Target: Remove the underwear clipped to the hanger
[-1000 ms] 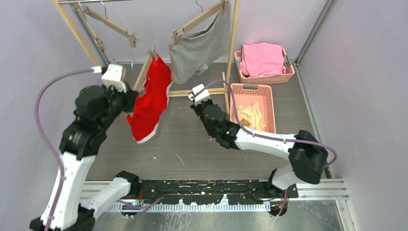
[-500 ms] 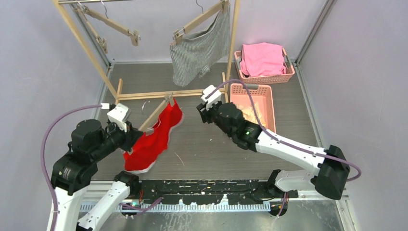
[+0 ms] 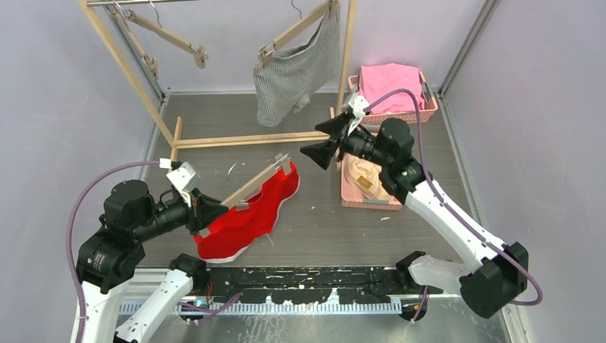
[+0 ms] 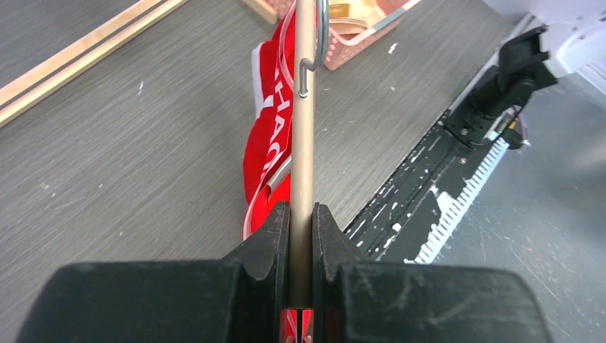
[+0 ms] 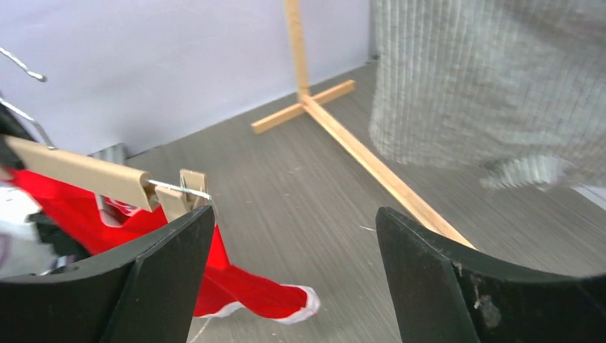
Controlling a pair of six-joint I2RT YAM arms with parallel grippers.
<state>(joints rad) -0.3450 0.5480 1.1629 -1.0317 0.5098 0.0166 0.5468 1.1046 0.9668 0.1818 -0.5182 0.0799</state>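
The red underwear (image 3: 246,221) hangs low over the table (image 3: 307,229) on my left side, clipped under a wooden hanger (image 3: 250,189). I cannot tell if the cloth touches the table. The hanger is a long stick. It runs from my left end effector (image 3: 207,214) up and away toward my right side. My left end effector pinches the near end of the hanger between its two fingers. The far end has a clip (image 3: 282,163), and that end points at my right end effector (image 3: 323,140). My right end effector is spread wide and holds nothing. It is near that clip, a bit past it and higher. So I think my right end effector is the one to pull the red cloth off, coming in from the far end of the stick.
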